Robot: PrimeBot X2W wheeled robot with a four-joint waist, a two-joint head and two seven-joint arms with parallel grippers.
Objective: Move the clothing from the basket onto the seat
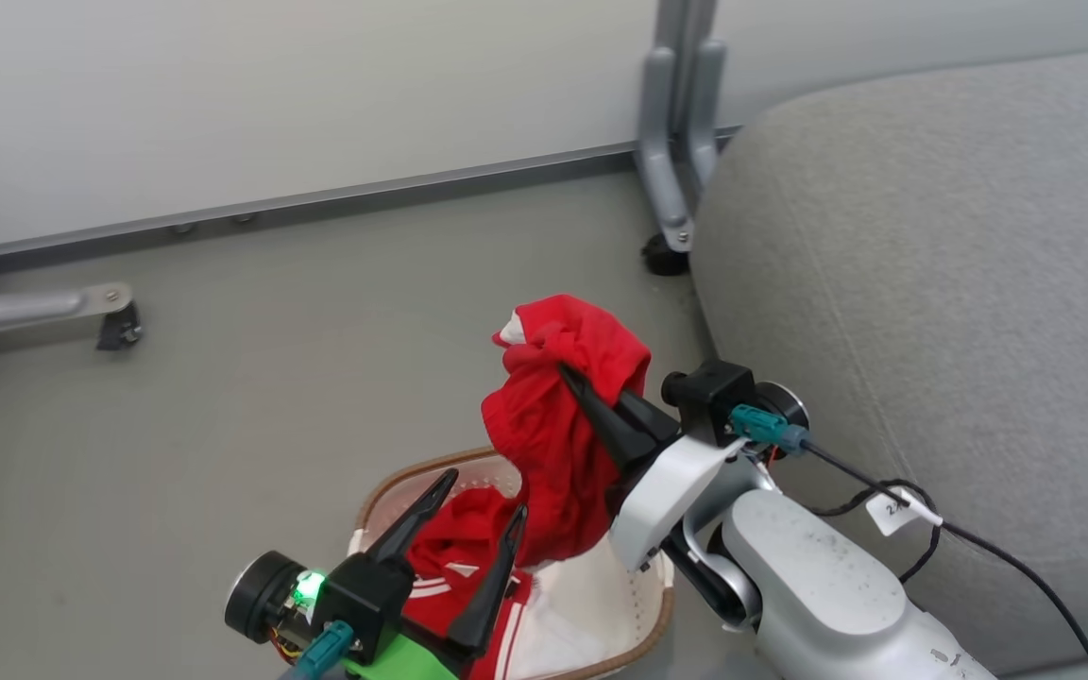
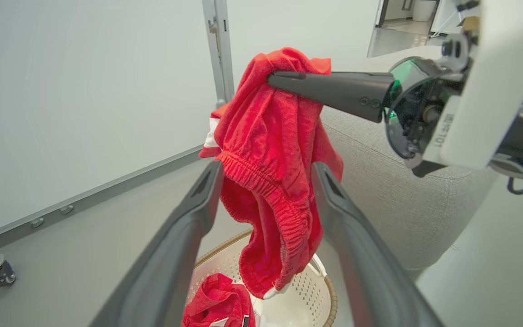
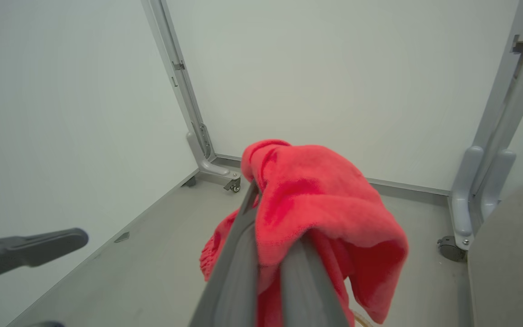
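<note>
Basket (image 1: 662,614): cream, perforated walls, brown woven-look rim; stands on the grey floor (image 1: 223,378).
Right gripper (image 1: 566,372): above the basket's far side, its two dark fingers pinched tight together on a fold of the lifted garment.
Lifted garment (image 1: 553,425): bright red with a bit of white trim. It hangs bunched from the right fingers, clear above the basket's rim. Its lower end dangles down over the basket's inside; can't tell whether it touches there.
Left gripper (image 1: 485,494): over the basket's near side, fingers spread wide apart with nothing between them. It is apart from the lifted garment.
Second garment (image 1: 450,557): red with white stripe trim, crumpled inside the basket under the left fingers.
Seat (image 1: 931,283): big light grey cushion just beside the basket, on the robot's right.
Frame post (image 1: 671,170): grey metal on a black caster, beyond the basket by the pale wall.
</note>
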